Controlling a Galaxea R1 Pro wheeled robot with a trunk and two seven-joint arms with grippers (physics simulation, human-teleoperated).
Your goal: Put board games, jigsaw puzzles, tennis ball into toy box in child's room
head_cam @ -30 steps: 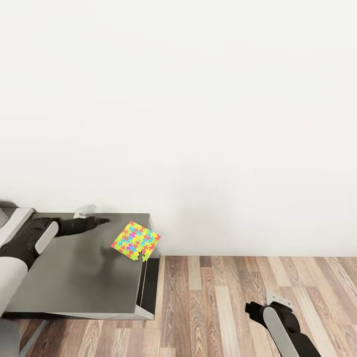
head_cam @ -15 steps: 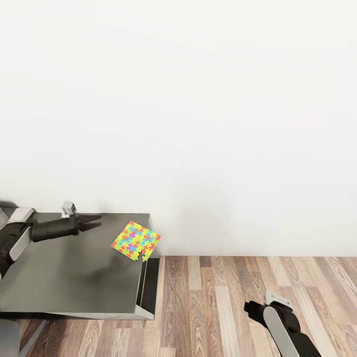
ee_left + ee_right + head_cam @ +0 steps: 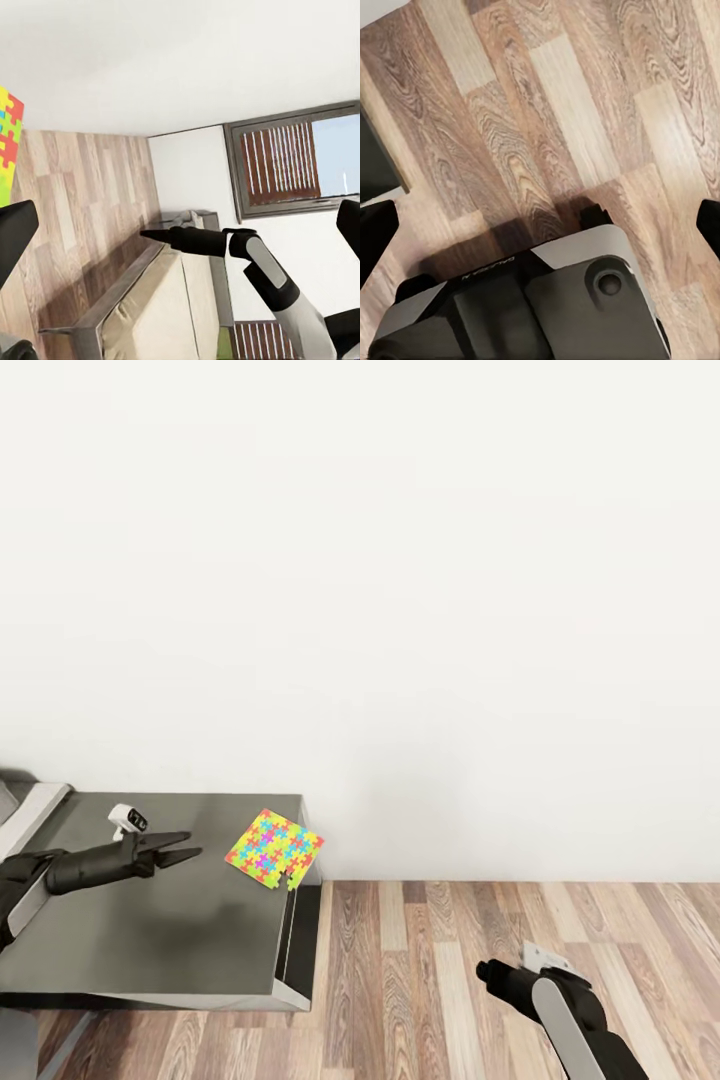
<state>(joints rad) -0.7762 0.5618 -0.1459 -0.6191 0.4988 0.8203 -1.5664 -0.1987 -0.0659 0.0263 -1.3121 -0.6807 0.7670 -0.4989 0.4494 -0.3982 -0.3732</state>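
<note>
The jigsaw puzzle lies flat at the far right corner of the dark grey surface, one corner jutting just past the edge above the wood plank floor. That overhang is the main risk: a thin flat square gives the jaws little to bite on, and a push along the surface instead of a clean pinch would likely slide it off onto the floor. A low approach could also jam a fingertip into the surface before it gets under the edge.

The left gripper is stretched out nearly level above the surface, pointing toward the puzzle and near it but apart from it. Its jaws are spread and hold nothing; in the left wrist view the two dark fingertips sit wide at the frame's sides, with a strip of the puzzle ahead.

The right arm hangs low over the floor, well apart from the surface, and the right wrist view looks down on planks. Its jaws are spread too, with nothing between them.
</note>
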